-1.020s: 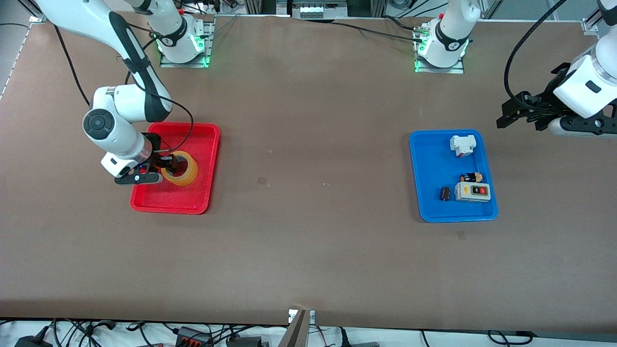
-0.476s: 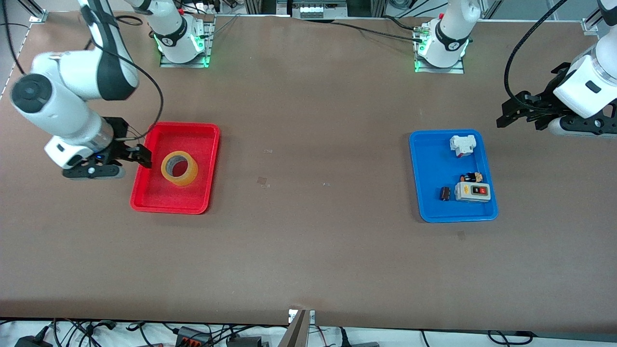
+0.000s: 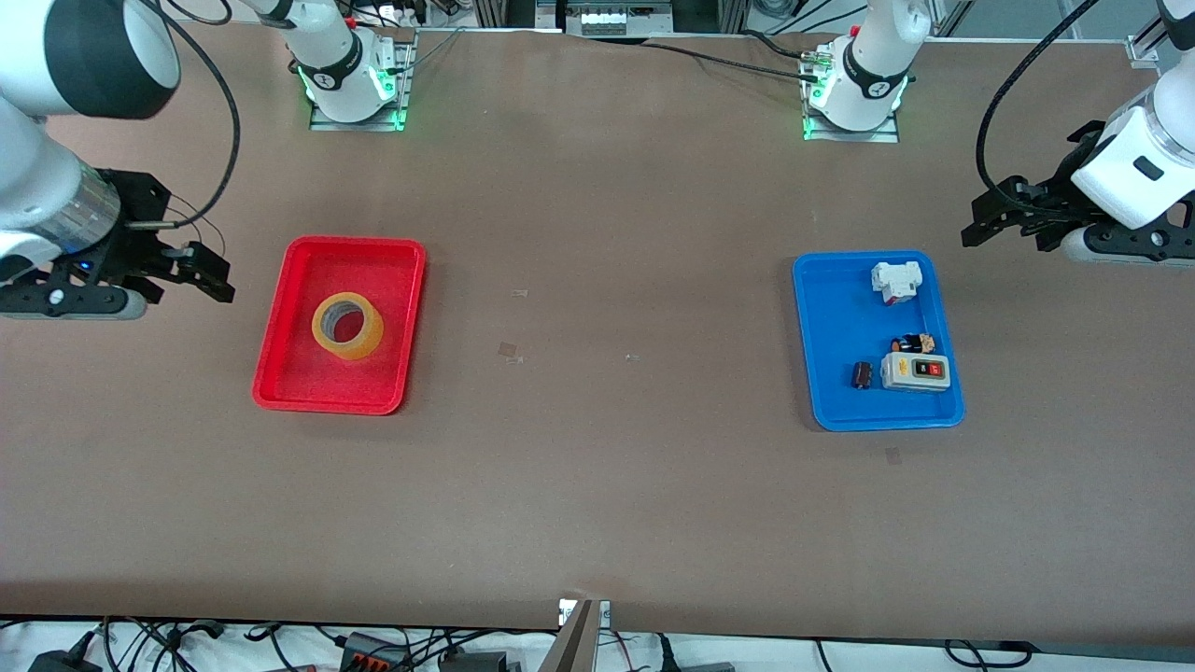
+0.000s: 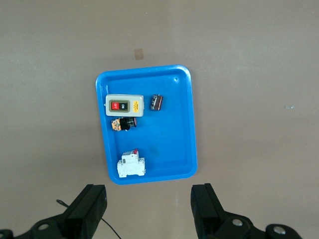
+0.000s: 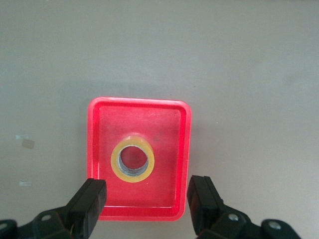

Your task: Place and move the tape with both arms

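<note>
The yellow-amber tape point(image 3: 347, 325) lies flat in the red tray point(image 3: 308, 385), hole up. My right gripper point(image 3: 207, 273) is open and empty, up in the air over the table beside the tray, toward the right arm's end. The right wrist view looks down on the tape point(image 5: 132, 178) and red tray point(image 5: 97, 149) between my right gripper's point(image 5: 147, 191) open fingers. My left gripper point(image 3: 978, 222) is open and empty, and waits in the air over the table near the blue tray point(image 3: 822, 411), toward the left arm's end. It also shows in the left wrist view point(image 4: 148, 196).
The blue tray point(image 4: 184, 124) holds a grey switch box point(image 3: 916, 371), a white breaker point(image 3: 896, 279), a small dark cylinder point(image 3: 862, 375) and a small black-and-orange part point(image 3: 913, 343). Bare brown table lies between the two trays.
My right gripper let go of the tape, rose and pulled away from the red tray toward the right arm's end. The tape stays in the tray. The left arm has not moved.
</note>
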### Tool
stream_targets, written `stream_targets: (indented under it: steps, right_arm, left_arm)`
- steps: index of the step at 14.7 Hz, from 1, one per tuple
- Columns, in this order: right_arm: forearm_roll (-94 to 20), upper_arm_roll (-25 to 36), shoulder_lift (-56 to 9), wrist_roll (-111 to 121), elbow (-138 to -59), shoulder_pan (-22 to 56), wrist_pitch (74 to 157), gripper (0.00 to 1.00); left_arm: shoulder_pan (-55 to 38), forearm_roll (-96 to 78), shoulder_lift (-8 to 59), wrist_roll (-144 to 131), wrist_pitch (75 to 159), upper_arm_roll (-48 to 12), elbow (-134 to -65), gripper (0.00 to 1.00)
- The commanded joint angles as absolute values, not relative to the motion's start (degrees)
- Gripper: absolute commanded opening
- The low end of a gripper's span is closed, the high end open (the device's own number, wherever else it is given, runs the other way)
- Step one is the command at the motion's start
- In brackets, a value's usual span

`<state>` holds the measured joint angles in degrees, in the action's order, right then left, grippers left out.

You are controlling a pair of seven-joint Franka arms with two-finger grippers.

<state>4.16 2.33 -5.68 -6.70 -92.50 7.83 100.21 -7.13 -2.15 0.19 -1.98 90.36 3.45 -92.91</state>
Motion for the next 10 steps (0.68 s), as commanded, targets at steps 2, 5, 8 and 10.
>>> stream_targets:
  steps: [2, 5, 8, 10]
  right_arm:
    - [3.43, 1.85, -6.86, -8.53, -83.07, 7.82, 92.83, 0.99]
    - [2.99, 2.2, -6.59, -8.44, -78.23, 7.56, 84.84, 0.99]
    - [2.37, 2.02, -2.47, -8.62, -78.48, 7.21, 79.47, 0.99]
    - [2.46, 1.58, -1.41, -8.53, -78.57, 5.9, 76.82, 0.99]
  left_arm:
    - [-7.12, -2.02, -0.53, -0.97, 89.74, 3.43, -93.08, 1.0]
    - [-7.03, -2.2, -0.61, -0.97, 89.74, 3.43, -93.08, 1.0]
    - [-7.03, -2.2, -0.7, -0.97, 89.74, 3.43, -93.08, 1.0]
    - [-7.03, -2.28, -0.79, -0.97, 89.65, 3.52, -93.08, 1.0]
